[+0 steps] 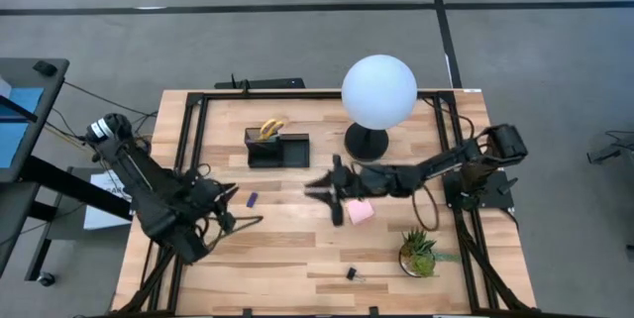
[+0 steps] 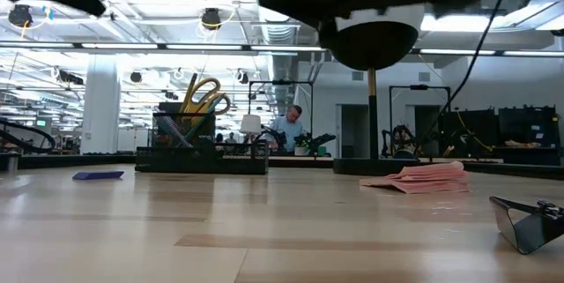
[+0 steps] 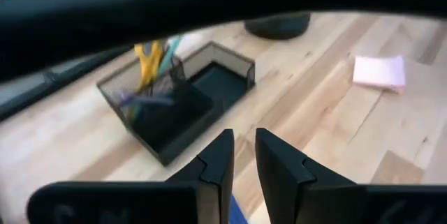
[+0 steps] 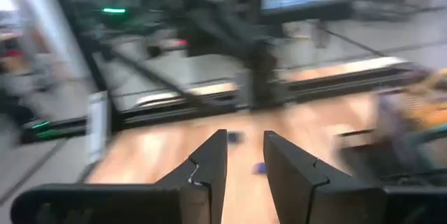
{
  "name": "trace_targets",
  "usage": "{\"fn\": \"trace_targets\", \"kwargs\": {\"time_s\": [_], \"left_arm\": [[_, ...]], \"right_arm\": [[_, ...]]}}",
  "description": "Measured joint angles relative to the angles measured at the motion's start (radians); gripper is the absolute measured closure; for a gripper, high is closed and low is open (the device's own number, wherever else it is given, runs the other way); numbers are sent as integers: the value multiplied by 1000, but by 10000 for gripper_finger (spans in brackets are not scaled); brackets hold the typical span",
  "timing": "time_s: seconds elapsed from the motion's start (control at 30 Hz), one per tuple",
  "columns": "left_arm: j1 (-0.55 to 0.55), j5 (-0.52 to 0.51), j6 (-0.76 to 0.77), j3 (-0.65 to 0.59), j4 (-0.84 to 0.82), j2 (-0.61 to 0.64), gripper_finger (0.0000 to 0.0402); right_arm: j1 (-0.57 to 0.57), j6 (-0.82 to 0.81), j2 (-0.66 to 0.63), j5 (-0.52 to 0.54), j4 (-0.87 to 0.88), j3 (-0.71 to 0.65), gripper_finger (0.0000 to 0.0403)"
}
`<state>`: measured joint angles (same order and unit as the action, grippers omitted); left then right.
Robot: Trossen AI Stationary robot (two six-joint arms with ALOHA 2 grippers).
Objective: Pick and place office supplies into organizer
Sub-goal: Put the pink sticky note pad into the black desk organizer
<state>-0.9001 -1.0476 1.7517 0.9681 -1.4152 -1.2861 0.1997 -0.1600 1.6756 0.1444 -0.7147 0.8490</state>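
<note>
The black organizer [image 1: 277,148] stands toward the table's far side, with the yellow-handled scissors [image 1: 270,128] upright in its pen cup. In the left wrist view the organizer [image 3: 174,105] also holds pens. The small blue piece [image 1: 252,200] lies flat on the wood just right of my left gripper [image 1: 234,206], which is open and empty. The pink sticky-note pad [image 1: 360,211] lies flat beside my right gripper [image 1: 325,195]. That gripper hovers above the table middle, open and empty. A black clip [image 1: 352,273] lies near the near edge.
The white globe lamp [image 1: 378,90] on its round black base [image 1: 367,142] stands right of the organizer, close to my right arm. A small green potted plant [image 1: 418,252] sits at the near right. A black frame rail [image 1: 198,140] borders the table. Bare wood lies between the organizer and the near edge.
</note>
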Motion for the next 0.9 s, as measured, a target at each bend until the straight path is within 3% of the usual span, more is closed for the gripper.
{"fn": "trace_targets", "kwargs": {"time_s": [0.2,0.43,0.6,0.73,0.9], "left_arm": [[-9,94,88,-60,21,-57,346],[-7,290,68,-66,90,-78,346],[-7,252,44,-68,194,-78,346],[-7,185,-51,-70,262,-78,346],[-4,168,-64,-70,272,-78,346]], "right_arm": [[57,0,-2,-15,-78,-128,316],[75,-21,-2,-15,-80,-144,316],[57,-49,-2,-12,18,-144,316],[46,44,-14,-16,150,-144,316],[47,7,-55,-33,479,-80,316]]}}
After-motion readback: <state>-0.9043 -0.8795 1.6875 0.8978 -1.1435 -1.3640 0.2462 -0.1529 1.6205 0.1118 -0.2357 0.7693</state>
